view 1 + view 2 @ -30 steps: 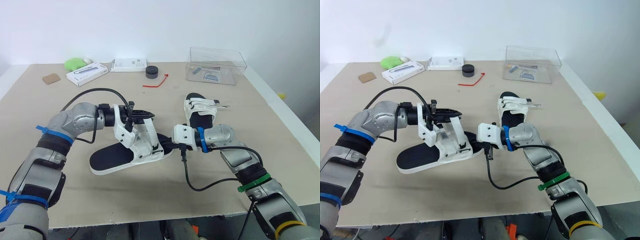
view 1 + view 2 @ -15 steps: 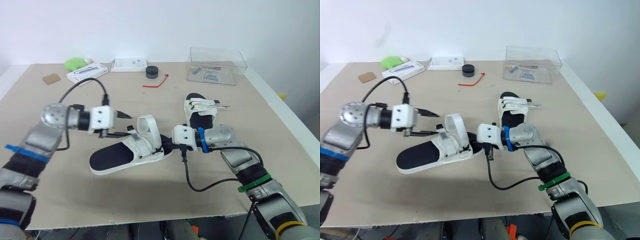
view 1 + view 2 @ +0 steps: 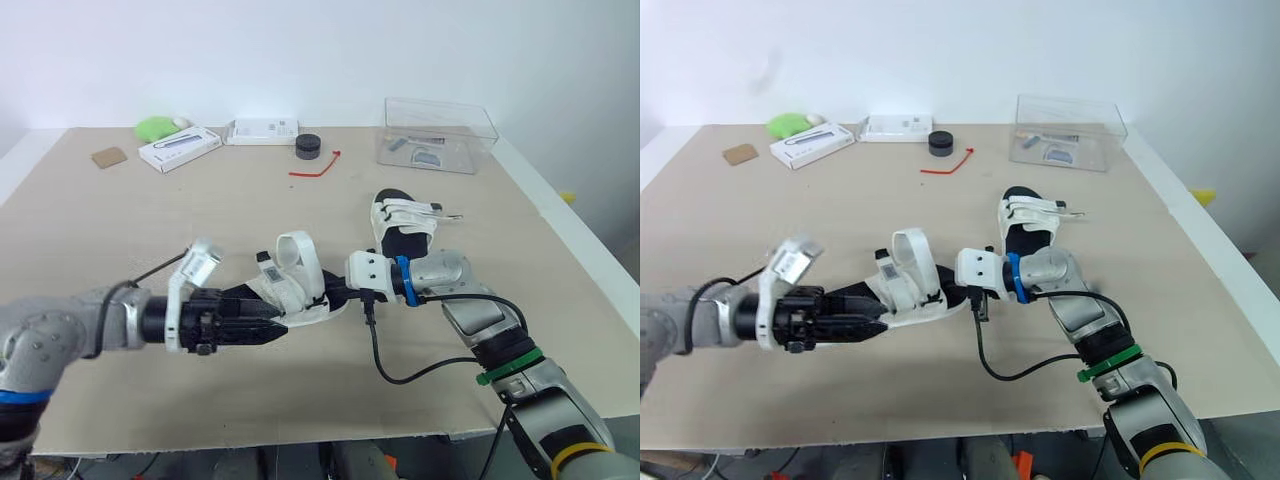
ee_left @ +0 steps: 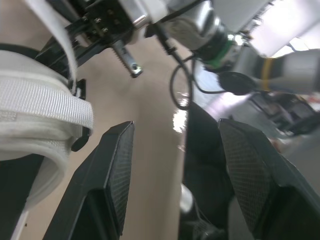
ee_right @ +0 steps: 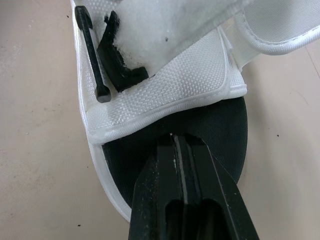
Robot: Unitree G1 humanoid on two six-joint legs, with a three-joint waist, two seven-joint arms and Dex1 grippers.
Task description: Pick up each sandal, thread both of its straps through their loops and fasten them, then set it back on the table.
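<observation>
honestly the right gripper (image 5: 176, 144), closed tight, is pinning the sandal (image 3: 300, 297) near the table's (image 3: 100, 230) middle, while the left gripper (image 3: 272, 316) is hovering spread open beside it, probably needing a clean pinch on the raised strap (image 3: 297, 250).

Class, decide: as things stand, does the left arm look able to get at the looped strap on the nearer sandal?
Probably yes: the left claw lies open beside the nearer sandal, just short of the looped strap, with nothing between them.
</observation>
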